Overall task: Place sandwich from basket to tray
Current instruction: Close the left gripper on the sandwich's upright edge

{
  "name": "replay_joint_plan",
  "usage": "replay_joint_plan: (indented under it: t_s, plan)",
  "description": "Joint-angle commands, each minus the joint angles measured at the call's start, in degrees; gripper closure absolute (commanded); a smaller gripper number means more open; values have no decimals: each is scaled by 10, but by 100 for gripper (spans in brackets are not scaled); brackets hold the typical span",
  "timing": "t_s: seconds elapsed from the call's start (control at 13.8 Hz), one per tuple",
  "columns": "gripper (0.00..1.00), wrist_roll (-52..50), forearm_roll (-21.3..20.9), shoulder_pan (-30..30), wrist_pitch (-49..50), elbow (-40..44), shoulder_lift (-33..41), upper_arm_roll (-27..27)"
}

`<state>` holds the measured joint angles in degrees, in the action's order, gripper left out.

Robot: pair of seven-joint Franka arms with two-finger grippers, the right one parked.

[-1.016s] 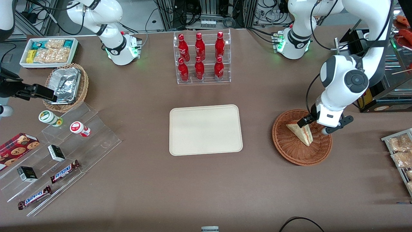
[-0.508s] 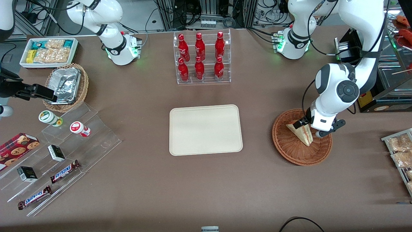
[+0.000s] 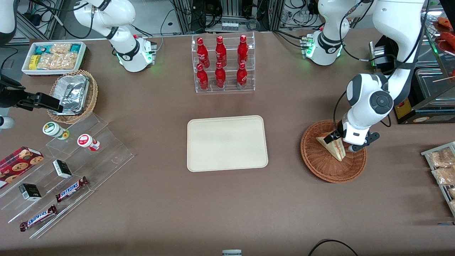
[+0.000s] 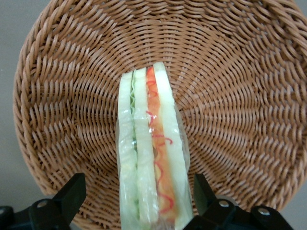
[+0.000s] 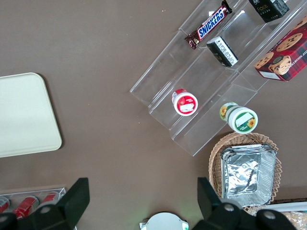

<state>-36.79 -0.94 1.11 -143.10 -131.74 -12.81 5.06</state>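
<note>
I have the end effector [image 4: 136,201] still above the reddish-brown wicker basket [image 3: 321,167], its two fingers spread open, one on each side of the sandwich [image 4: 152,153] with clear gaps and no contact yet. The wedge stands on edge between them, its cut face turned up at my wrist camera, showing pale bread, green, then an orange-red strip. A glossy film seems to wrap it, so I expect a slick surface over a soft, light body: squeeze hard and the layers will slide or bulge, squeeze lightly and it may slip out.

My judgement is that the hold belongs on the two broad bread faces, across the thick part directly between the fingers [image 4: 72,191], not at the thin tip farther out from the end effector, where there is little to bear on. A gentle close and a slow lift should do, since the woven basket floor may catch the wrap.

From the front, the wrist housing covers the wide end of the sandwich and the fingertips, so I cannot tell how high they sit. In the wrist camera the near end of the wedge is cut off by the frame. The cream tray [image 3: 199,163] lies well away from the end effector, toward the parked arm's end of the table [image 3: 227,213].
</note>
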Motion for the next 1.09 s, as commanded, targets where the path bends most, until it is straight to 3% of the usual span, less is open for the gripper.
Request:
replay_joint_plan:
  t_s: [0.0, 0.22, 0.51, 0.8, 1.02]
  plan:
    - [16, -45, -8, -2, -33, 2, -17, 6]
    - [97, -59, -8, -1, -35, 3, -23, 17]
    - [100, -55, -11, 10, 18, 35, -3, 17]
    - [100, -55, -11, 62, 212, 183, 5, 17]
    - [100, -57, -9, 111, 258, 269, -7, 18]
